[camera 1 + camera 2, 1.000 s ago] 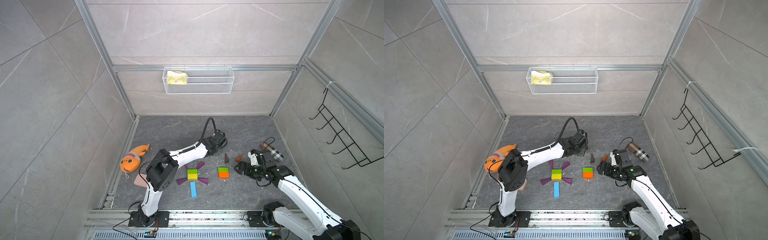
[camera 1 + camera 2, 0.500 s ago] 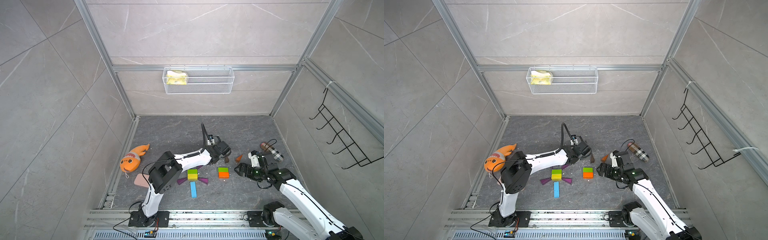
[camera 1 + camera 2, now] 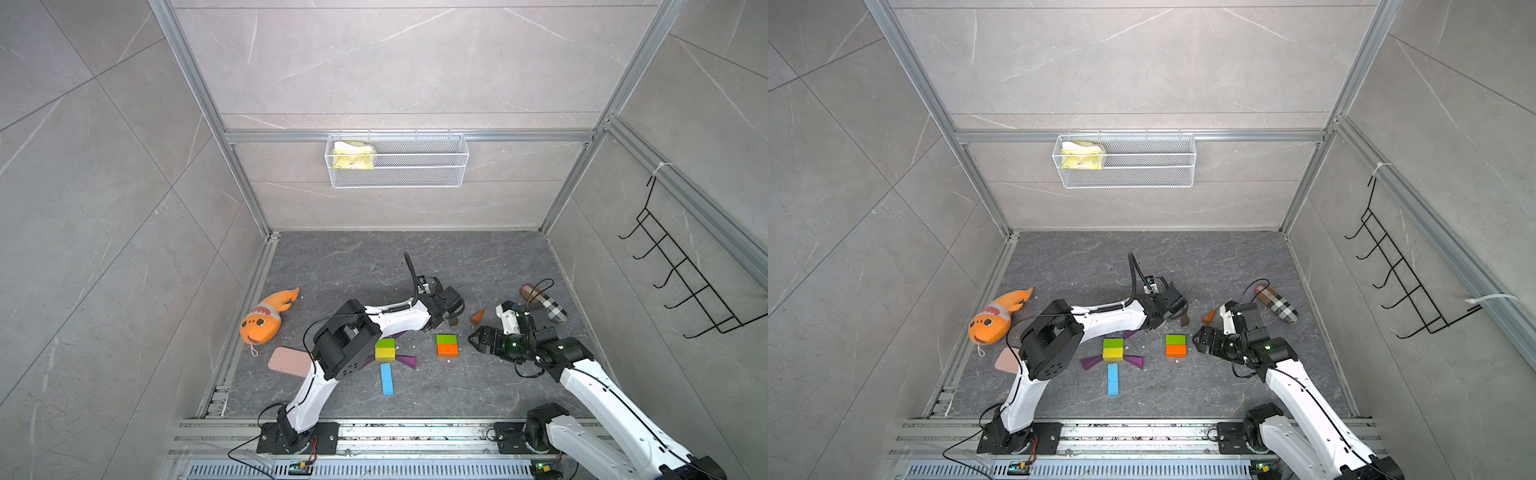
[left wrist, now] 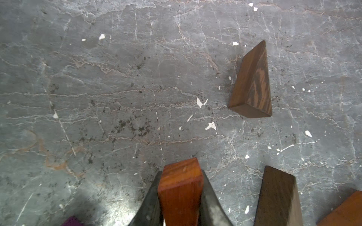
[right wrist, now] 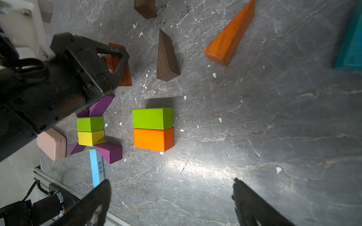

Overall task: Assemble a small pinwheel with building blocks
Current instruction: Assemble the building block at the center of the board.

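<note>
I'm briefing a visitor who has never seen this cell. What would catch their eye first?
Probably the orange plush fish lying at the far left. Next, mid-floor, a green brick and yellow brick flanked by purple wedges, with a blue bar pointing toward the arm bases. Just beyond them, the left gripper is shut on a reddish-orange wedge.

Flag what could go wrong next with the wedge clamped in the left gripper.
1. The left gripper pinches the reddish-orange wedge, a tapered piece, so it may slip or twist when carried.
2. A brown wedge and a darker brown wedge lie close by, and a sideways sweep could knock them.
3. The left forearm crosses over the purple wedges of the pinwheel and might scatter them.
</note>
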Robot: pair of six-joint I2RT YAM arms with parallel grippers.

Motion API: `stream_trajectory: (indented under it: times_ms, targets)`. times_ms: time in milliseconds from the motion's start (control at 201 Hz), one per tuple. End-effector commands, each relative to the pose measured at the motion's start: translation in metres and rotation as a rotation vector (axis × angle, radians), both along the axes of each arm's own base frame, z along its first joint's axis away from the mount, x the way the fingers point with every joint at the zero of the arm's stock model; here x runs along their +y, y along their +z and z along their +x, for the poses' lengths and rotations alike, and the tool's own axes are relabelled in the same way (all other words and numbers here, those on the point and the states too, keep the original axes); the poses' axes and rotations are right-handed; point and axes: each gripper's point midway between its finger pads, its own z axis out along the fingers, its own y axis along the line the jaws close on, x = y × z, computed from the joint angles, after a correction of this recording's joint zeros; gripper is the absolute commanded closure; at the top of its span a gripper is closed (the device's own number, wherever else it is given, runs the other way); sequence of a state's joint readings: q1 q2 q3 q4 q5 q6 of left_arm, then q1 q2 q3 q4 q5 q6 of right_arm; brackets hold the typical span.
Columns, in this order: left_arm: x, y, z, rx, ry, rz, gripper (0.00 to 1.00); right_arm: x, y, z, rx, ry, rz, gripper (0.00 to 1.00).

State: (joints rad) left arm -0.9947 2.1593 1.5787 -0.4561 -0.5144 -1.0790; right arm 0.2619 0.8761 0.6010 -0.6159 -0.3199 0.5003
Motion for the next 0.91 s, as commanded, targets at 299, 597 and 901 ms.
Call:
stream_trajectory:
  times_ms: [299,597,901]
  targets:
    - [-0.006,0.004,-0.004,-0.014,0.015,0.003,0.97,0.002,-0.002,-0.005,0.002,0.027,0.007,0.03]
    - [-0.006,-0.007,-0.017,0.033,0.033,-0.003,0.90,0.003,-0.003,-0.005,0.001,0.033,0.014,0.03]
    - [-0.011,-0.009,-0.021,0.050,0.033,-0.011,0.82,0.003,-0.005,-0.005,0.006,0.035,0.013,0.03]
